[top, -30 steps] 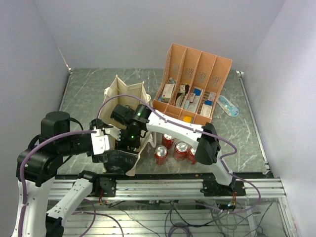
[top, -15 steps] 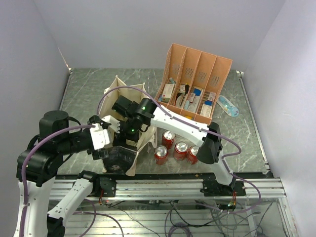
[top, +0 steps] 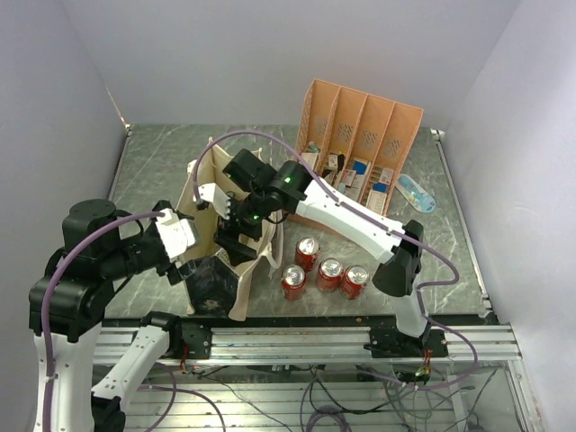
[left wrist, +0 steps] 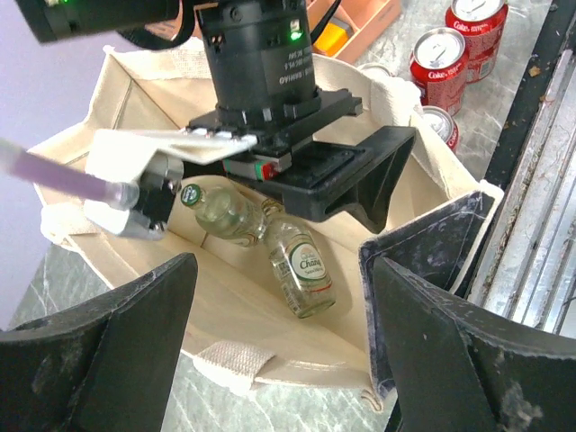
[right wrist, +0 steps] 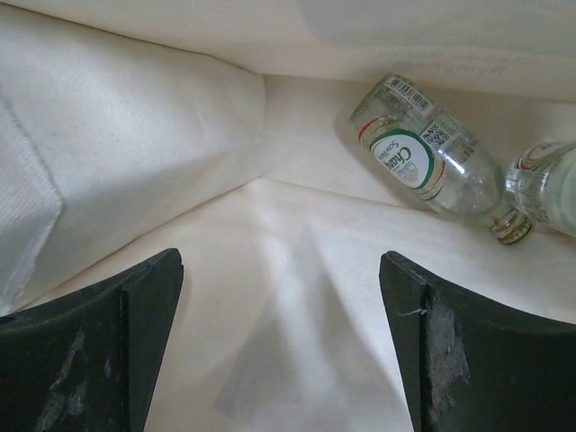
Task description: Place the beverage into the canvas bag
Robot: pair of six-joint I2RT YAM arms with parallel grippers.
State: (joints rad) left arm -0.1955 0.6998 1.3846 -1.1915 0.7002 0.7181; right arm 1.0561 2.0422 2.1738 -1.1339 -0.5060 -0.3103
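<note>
The cream canvas bag stands open at the table's near left, its dark panel at the near end. Two clear glass beverage bottles with green labels lie on its floor, also in the right wrist view. My right gripper hangs open over the bag's mouth, pointing down, with nothing between its fingers. My left gripper is open at the bag's near rim, one finger beside the dark panel.
Several red cans stand just right of the bag. An orange-pink divided organizer with small boxes sits at the back right, and a pale blue packet lies beside it. A metal rail runs along the near edge.
My right arm has lifted and drawn back toward the far side of the bag, and its jaws have widened. My left arm has shifted slightly left.
</note>
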